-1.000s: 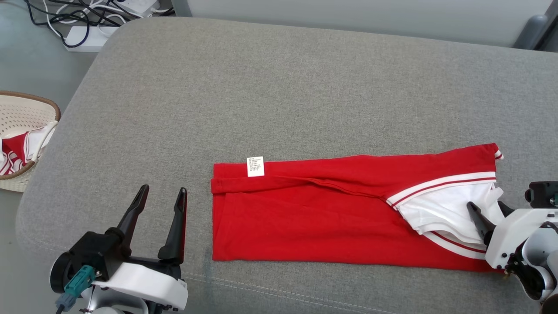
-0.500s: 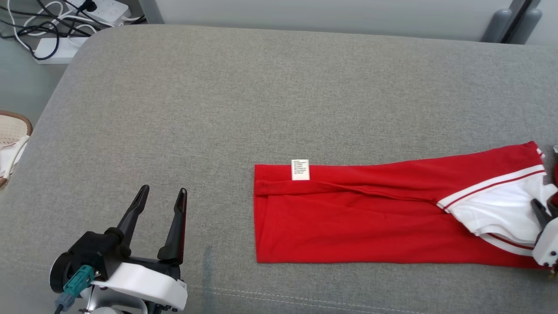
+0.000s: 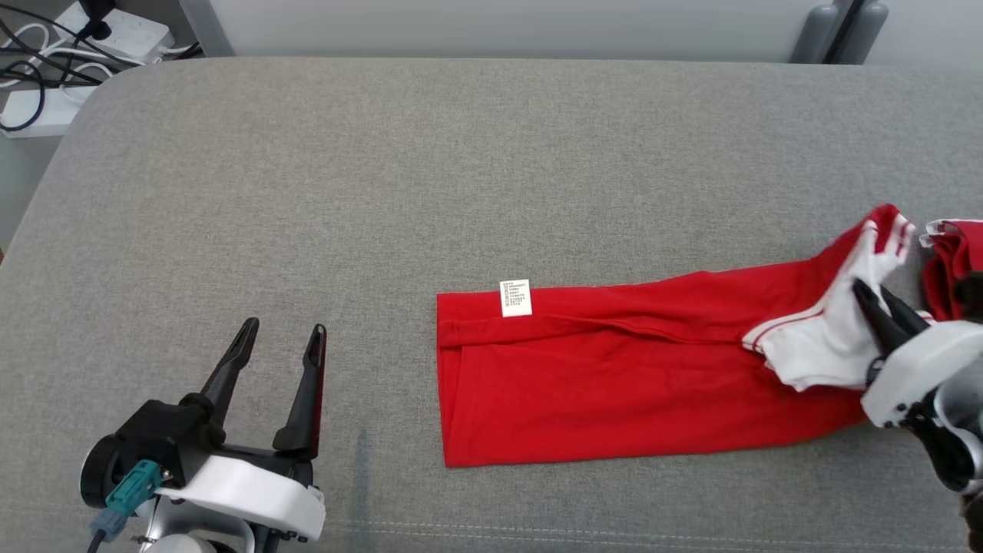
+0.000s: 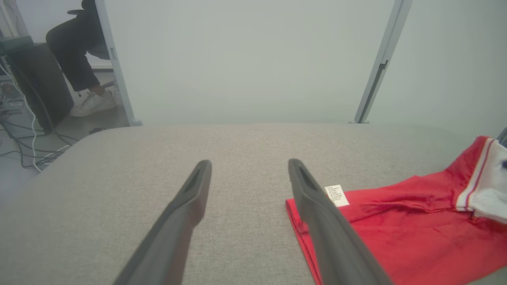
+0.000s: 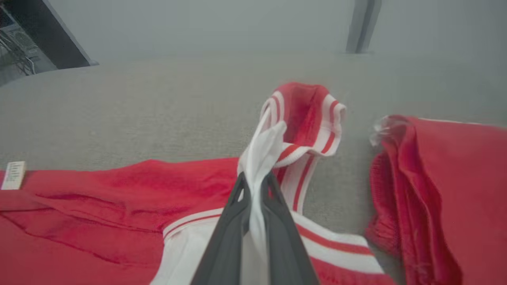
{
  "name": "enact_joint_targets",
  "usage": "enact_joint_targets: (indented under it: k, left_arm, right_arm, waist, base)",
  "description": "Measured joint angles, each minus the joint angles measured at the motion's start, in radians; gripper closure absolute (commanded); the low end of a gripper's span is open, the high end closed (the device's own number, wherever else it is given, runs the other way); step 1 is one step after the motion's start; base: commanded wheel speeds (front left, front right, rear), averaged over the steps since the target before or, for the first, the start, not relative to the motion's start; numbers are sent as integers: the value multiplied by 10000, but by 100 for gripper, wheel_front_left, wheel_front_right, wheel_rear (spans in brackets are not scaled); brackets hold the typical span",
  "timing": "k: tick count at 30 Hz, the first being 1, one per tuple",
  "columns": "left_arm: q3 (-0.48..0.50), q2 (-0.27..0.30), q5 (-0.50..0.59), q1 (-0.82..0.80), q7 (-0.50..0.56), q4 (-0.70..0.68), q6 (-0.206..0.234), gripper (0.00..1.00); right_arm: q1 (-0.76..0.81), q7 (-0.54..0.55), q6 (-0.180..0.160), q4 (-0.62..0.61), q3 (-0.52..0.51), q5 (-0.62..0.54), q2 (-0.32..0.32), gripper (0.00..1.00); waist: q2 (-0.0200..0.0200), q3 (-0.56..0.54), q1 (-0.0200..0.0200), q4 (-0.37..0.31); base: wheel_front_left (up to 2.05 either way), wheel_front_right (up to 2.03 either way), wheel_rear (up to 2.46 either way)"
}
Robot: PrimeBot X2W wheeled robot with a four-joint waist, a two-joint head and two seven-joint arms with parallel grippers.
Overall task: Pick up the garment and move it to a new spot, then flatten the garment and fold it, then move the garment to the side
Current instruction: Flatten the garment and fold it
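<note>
A long red fabric garment with a white panel and red-and-white striped trim (image 3: 614, 369) lay on the grey fabric-covered table (image 3: 461, 169), in its near right part. A small white rectangular label (image 3: 515, 297) sat at the far left corner of the garment; it carried lines of print, too small to read.

The right end effector (image 3: 869, 290) was clamped on the white panel and held this end raised off the table, while the rest lay flat. The left edge of the garment was straight.

The left end effector (image 3: 283, 328) had its fingers apart, with nothing between them, and stood over bare table to the left of the garment, well apart from it.

Wide free table remained to the left and behind. Another red cloth (image 3: 948, 261) lay just beside the raised end, at the right edge of the head view.
</note>
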Motion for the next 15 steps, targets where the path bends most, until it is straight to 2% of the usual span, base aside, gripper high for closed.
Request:
enact_joint_targets:
  k: [4,9,11,15]
  left_arm:
    - [-10,27,2,-69,6,-90,2,0]
    - [-69,33,4,-81,111,-134,2,0]
    - [-98,31,4,-88,121,-146,0,0]
    - [-196,15,4,-220,165,-138,-109,0]
  right_arm:
    - [8,178,0,-2107,372,-533,337,100]
    - [207,1009,0,-4462,1097,-1158,1267,100]
    - [427,1375,0,-4922,1522,-1294,1770,100]
    - [500,1687,0,-4869,2322,-1701,2744,100]
  waist:
    - [0,-1,0,-129]
    - [0,34,0,-153]
    - [0,67,0,-130]
    - [0,151,0,-13]
  base:
    - [0,0,0]
    - [0,0,0]
    - [0,0,0]
    - [0,0,0]
